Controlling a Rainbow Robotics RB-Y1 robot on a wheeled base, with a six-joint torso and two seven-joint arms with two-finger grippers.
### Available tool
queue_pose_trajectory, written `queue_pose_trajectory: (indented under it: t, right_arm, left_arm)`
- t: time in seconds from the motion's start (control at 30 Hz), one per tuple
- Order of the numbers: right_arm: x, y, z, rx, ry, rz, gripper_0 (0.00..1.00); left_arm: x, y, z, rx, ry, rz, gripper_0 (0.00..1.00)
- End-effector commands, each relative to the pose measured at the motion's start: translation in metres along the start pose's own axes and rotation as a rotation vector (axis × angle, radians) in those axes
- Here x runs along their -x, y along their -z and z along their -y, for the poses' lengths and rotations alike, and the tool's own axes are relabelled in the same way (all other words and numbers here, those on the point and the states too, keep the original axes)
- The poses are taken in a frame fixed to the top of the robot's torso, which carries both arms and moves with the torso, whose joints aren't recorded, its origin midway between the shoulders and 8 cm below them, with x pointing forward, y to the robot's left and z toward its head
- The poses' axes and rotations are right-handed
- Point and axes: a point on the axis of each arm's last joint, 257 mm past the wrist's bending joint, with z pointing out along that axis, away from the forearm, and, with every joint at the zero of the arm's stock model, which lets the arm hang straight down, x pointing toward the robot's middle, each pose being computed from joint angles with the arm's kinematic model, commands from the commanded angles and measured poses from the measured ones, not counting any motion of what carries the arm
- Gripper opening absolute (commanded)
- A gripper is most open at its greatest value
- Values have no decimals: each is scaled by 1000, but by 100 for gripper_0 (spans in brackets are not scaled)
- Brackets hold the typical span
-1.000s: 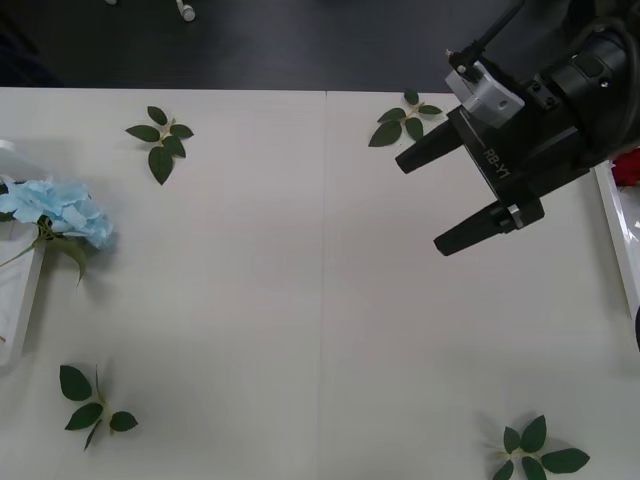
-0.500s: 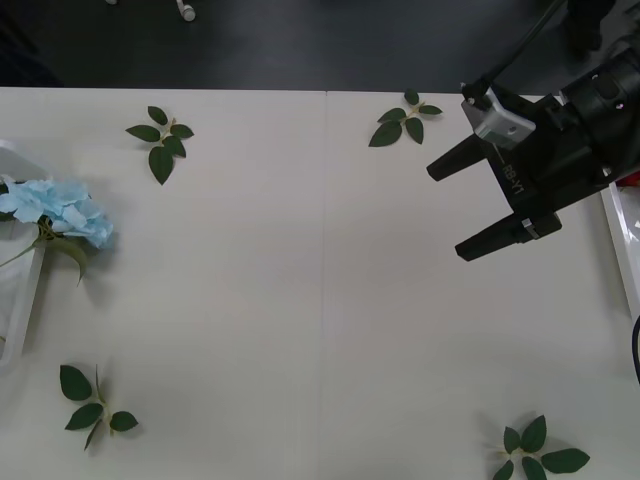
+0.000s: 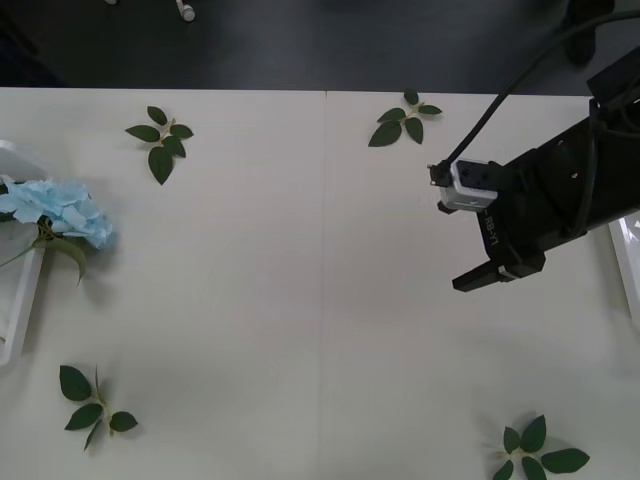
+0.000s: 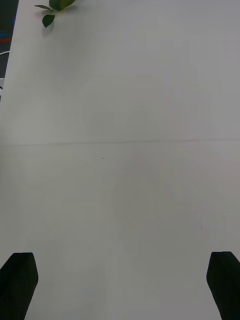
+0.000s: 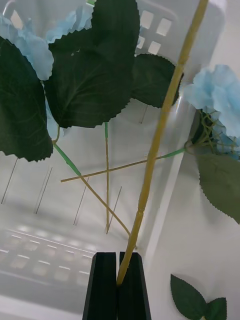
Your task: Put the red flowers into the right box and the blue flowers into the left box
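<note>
At the bottom edge of the front view, two loose leaf sprigs [image 3: 92, 404] [image 3: 538, 450] lie on the white table [image 3: 300, 320], one lower left, one lower right and cut off by the frame.

Further up on the right, the right gripper [image 3: 478, 240] hangs over bare table, reaching in from the right edge. White lettering runs along its black body, too small to read for certain. One black finger [image 3: 485, 275] juts out toward the lower left; the other is hidden behind the grey wrist block. Its own camera shows both fingertips [image 4: 19, 280] at the two lower corners, spread wide apart with nothing between them.

At the far right edge, a white sliver of the right box [image 3: 630, 255] shows, mostly cut off.

At the left edge, the blue flowers [image 3: 60, 212] drape over the rim of the left box [image 3: 22, 300], the pale bloom resting out on the table. The left gripper [image 5: 118, 285] shows in its wrist view, black fingers pinched together on a yellow-green stem [image 5: 160, 135] that rises over the box's slotted floor [image 5: 40, 235], with dark leaves and crossing stems inside.

Along the far side lie two more sprigs [image 3: 160, 138] [image 3: 404, 118], upper left and upper centre-right.
</note>
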Motion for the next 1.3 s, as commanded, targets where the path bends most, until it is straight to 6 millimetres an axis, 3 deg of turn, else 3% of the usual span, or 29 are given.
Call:
queue_pose_trajectory:
  t: [0.03,0.3,0.33,0.37,0.4,0.43,0.47,0.57,0.93,1.1,1.3]
  right_arm:
    - [2,10,10,-66,55,-18,100]
    - [1,10,14,-93,47,-15,100]
    - [1,10,14,-93,47,-15,100]
    - [1,10,14,-93,47,-15,100]
    - [1,10,14,-93,47,-15,100]
    - [1,10,14,-93,47,-15,100]
    - [1,10,14,-93,47,-15,100]
    - [1,10,14,-93,47,-15,100]
    - [1,10,14,-93,47,-15,100]
    - [1,10,14,-93,47,-15,100]
    - [1,10,14,-93,47,-15,100]
  left_arm:
    - [15,-4,-17,63,29,-6,1]
    - [6,-9,-27,89,31,-34,5]
    - [6,-9,-27,90,30,-36,12]
    - [6,-9,-27,90,30,-36,33]
    - [5,-9,-27,89,30,-37,45]
    - [5,-9,-27,89,30,-38,66]
    - [4,-9,-26,87,30,-43,79]
    - [1,-10,-23,75,31,-53,100]
    - [-7,2,9,-80,30,-70,100]
    - [0,18,50,-220,-51,-47,100]
    - [2,39,105,-400,-302,8,100]
